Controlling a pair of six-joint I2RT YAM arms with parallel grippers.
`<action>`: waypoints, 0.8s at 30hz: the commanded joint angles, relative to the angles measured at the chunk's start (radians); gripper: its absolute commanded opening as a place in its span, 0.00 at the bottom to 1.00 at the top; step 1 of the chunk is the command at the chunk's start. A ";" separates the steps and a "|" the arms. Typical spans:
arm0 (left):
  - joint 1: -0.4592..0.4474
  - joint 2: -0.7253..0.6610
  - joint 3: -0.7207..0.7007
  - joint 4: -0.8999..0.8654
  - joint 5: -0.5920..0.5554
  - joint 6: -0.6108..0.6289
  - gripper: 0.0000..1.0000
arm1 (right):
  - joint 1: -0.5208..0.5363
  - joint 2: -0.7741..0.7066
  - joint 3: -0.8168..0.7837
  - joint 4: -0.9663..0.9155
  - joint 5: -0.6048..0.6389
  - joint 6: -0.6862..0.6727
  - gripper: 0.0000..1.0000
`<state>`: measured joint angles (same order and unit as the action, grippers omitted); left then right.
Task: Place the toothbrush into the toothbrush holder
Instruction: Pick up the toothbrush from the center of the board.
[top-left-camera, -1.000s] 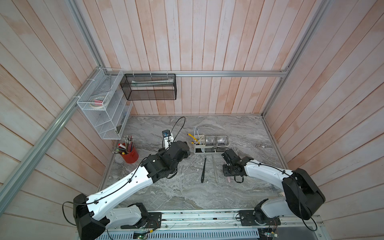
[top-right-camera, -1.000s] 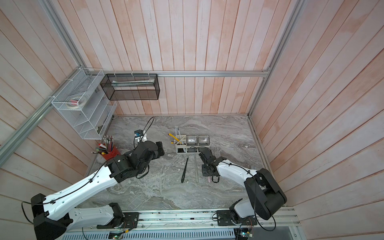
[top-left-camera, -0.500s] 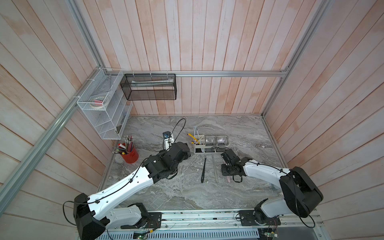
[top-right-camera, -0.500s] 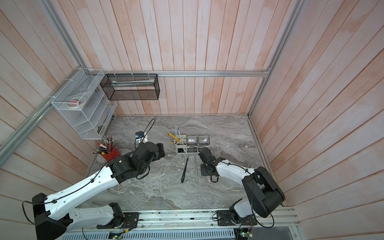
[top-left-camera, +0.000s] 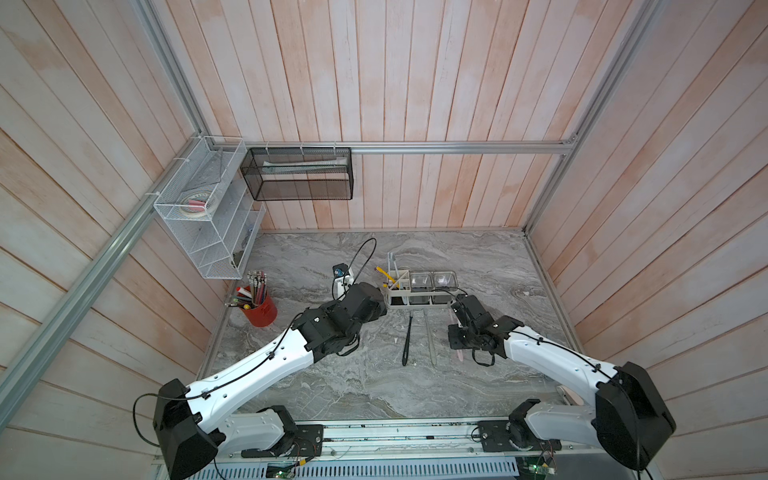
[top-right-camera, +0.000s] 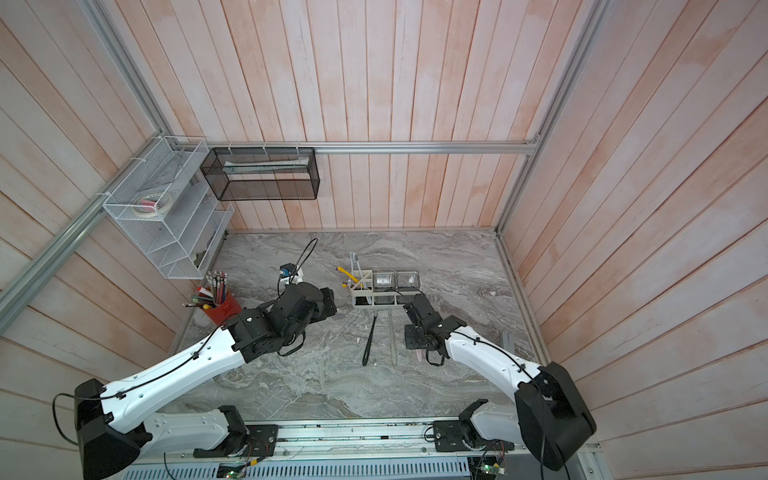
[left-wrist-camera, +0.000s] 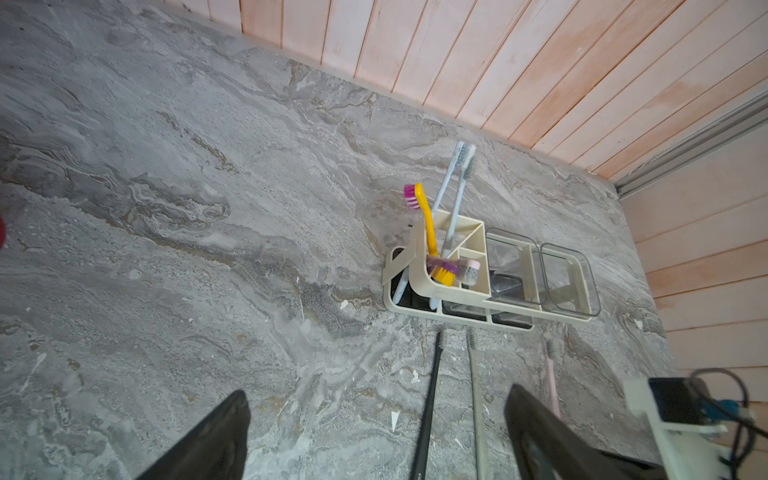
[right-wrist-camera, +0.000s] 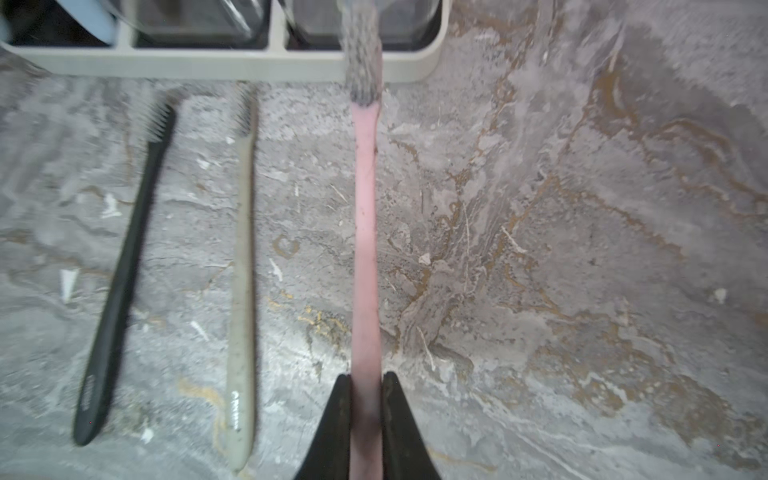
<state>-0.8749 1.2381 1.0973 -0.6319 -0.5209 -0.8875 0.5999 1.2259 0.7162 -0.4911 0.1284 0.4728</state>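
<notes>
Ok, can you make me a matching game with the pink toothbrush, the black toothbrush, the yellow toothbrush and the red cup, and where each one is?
Things:
1. pink toothbrush
2. black toothbrush
3. yellow toothbrush
4. red cup

Places:
A. standing in the toothbrush holder
B. pinched by the right gripper
C. lying loose on the table
D. full of pencils

Right pairs: 1-B, 2-C, 3-A, 4-D.

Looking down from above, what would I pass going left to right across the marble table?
In a top view: red cup of pens → black toothbrush → beige toothbrush → pink toothbrush.
</notes>
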 joint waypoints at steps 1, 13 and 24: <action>0.008 0.036 0.042 0.002 0.090 -0.039 0.96 | 0.013 -0.072 0.053 -0.042 -0.093 -0.047 0.02; 0.071 0.234 0.206 0.008 0.379 -0.148 0.96 | 0.119 -0.184 0.054 0.098 -0.457 -0.088 0.01; 0.062 0.290 0.181 0.125 0.497 -0.236 0.81 | 0.194 -0.137 0.065 0.149 -0.443 -0.064 0.01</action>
<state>-0.8078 1.5177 1.2846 -0.5629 -0.0765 -1.0927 0.7860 1.0840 0.7605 -0.3668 -0.3080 0.3996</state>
